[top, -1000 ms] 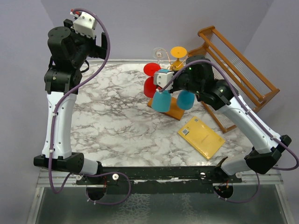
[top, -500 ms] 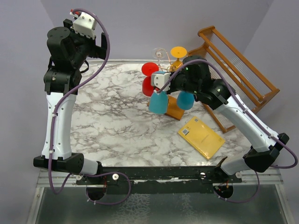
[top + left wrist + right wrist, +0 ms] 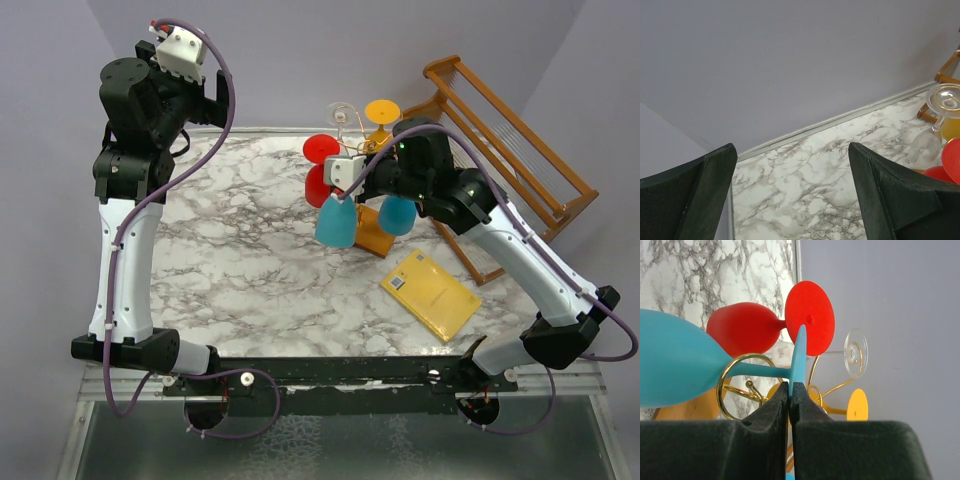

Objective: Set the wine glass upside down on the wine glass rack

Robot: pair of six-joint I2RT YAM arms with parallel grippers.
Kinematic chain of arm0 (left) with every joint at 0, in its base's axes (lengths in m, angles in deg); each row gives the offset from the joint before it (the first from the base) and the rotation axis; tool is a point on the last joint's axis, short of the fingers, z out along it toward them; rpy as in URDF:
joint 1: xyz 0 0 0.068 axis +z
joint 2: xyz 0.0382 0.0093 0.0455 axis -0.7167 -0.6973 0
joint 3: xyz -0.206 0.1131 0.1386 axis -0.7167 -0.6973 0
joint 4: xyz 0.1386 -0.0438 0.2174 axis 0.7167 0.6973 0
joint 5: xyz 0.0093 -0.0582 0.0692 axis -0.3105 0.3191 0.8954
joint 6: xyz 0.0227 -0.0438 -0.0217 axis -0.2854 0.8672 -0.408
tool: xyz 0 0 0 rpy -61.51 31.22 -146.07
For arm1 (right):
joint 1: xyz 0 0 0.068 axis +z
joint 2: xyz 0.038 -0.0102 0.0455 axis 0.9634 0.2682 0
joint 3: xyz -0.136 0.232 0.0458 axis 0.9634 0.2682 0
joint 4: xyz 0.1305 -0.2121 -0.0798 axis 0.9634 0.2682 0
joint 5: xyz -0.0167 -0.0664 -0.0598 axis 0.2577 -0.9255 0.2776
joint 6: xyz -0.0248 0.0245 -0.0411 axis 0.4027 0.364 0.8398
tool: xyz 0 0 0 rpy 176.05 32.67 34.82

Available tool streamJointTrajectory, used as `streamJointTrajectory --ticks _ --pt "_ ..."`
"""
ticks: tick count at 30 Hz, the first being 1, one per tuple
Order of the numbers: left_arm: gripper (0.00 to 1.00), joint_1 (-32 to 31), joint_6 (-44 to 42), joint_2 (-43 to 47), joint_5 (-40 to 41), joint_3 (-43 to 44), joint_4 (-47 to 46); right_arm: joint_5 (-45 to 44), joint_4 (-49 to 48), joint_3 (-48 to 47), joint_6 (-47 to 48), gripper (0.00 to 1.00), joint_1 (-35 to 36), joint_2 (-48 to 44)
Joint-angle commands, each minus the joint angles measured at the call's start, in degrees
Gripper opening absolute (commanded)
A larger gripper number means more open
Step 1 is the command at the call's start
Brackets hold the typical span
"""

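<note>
The wine glass rack, gold wire arms [image 3: 740,385] on an orange-brown base [image 3: 376,241], stands at the back middle of the table. My right gripper [image 3: 347,178] [image 3: 790,386] is shut on the foot [image 3: 799,352] of a turquoise wine glass [image 3: 335,222]. The glass hangs bowl down at the rack's left front. Its stem lies inside a gold wire loop in the right wrist view. A red glass [image 3: 320,168] [image 3: 747,327], another blue glass [image 3: 398,213], a yellow glass [image 3: 382,110] and a clear glass [image 3: 342,113] hang on the rack. My left gripper [image 3: 790,195] is open and empty, raised at the back left.
A larger brown slatted wooden rack [image 3: 510,160] stands at the back right. A yellow book [image 3: 432,293] lies on the marble table [image 3: 240,260] in front of the rack, to the right. The back wall runs close behind the rack.
My right gripper has carried the turquoise glass a little to the left and toward the front of the rack. The left arm has not moved.
</note>
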Motion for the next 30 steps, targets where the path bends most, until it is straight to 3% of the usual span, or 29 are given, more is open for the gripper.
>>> streamJointTrajectory --ticks 1,16,30 --pt "0.97 0.34 0.31 1.29 -1.62 1.72 -1.5 3.03 0.98 -2.51 -1.21 0.03 0.55 -0.73" --pt "0.97 0.33 -0.04 1.09 -2.18 1.5 -1.41 3.72 4.56 -1.73 -0.43 0.05 0.58 -3.75" --pt "0.97 0.33 -0.09 1.47 -3.07 1.55 -1.19 -2.41 2.09 2.87 0.53 0.06 0.56 -5.88"
